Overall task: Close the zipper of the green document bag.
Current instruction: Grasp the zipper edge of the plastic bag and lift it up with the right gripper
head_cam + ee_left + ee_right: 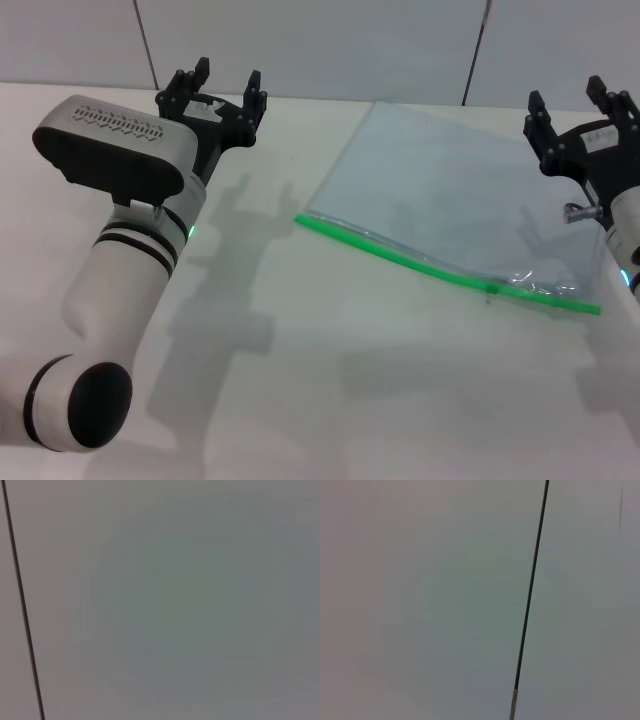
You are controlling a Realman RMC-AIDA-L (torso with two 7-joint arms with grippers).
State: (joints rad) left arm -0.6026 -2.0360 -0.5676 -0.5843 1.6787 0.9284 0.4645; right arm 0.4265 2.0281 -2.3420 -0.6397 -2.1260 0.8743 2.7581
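Observation:
The green document bag point(440, 190) lies flat on the white table in the head view, right of centre; its plastic is translucent and bluish. The zipper point(400, 254) runs as a bright green strip along the bag's near long edge, from the middle of the table down toward the right. A small darker spot on the strip point(490, 288) may be the slider. My left gripper point(222, 85) is raised at the far left, open, well away from the bag. At the right edge my right gripper point(575, 105) is also raised and open, just beyond the bag's far right corner.
A white table point(330, 380) spreads in front of a grey panelled wall point(320, 40). Both wrist views show only that wall, with a dark seam point(20, 605) in the left one and a seam point(530, 595) in the right one. My left arm's body point(130, 250) fills the near left.

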